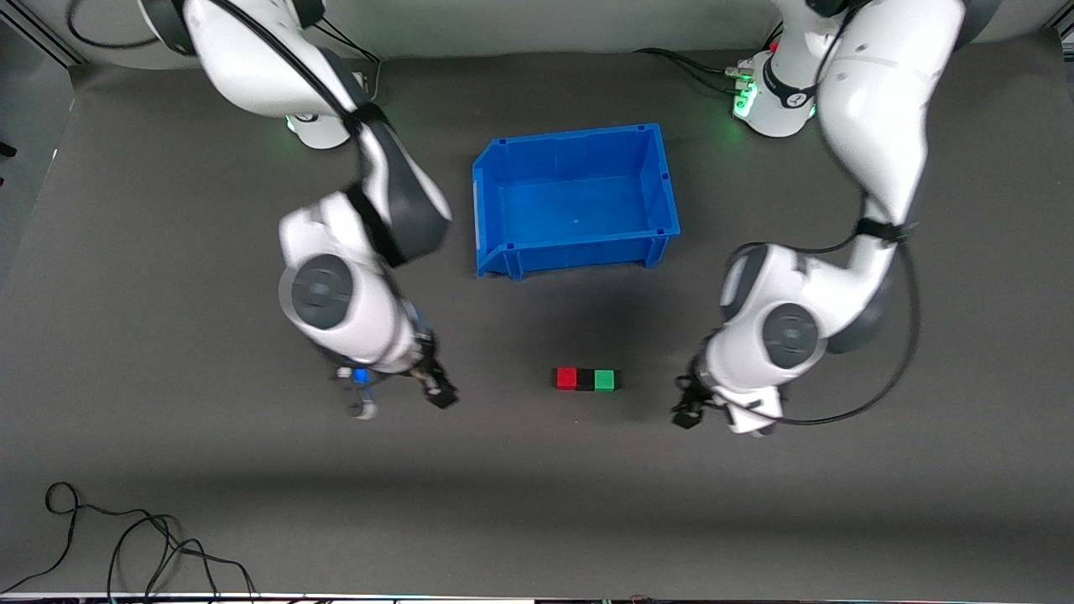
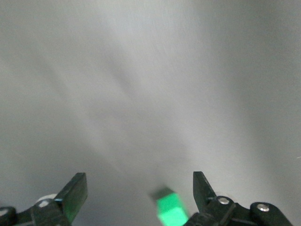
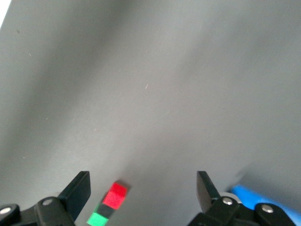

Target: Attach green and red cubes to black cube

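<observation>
The red cube [image 1: 567, 378], the black cube [image 1: 586, 379] and the green cube [image 1: 605, 380] lie in one touching row on the grey mat, the black one in the middle. My left gripper [image 1: 688, 411] is open and empty, well above the mat beside the green end of the row. Its wrist view shows the green cube [image 2: 169, 209] close to one finger of the gripper [image 2: 139, 186]. My right gripper [image 1: 435, 390] is open and empty beside the red end, a little farther off. Its wrist view [image 3: 142, 183] shows the red [image 3: 115, 195], black [image 3: 104, 210] and green [image 3: 96, 219] cubes.
An empty blue bin [image 1: 579, 252] stands farther from the front camera than the cube row, between the two arms. Loose black cables [image 1: 151, 545] lie at the mat's near edge toward the right arm's end.
</observation>
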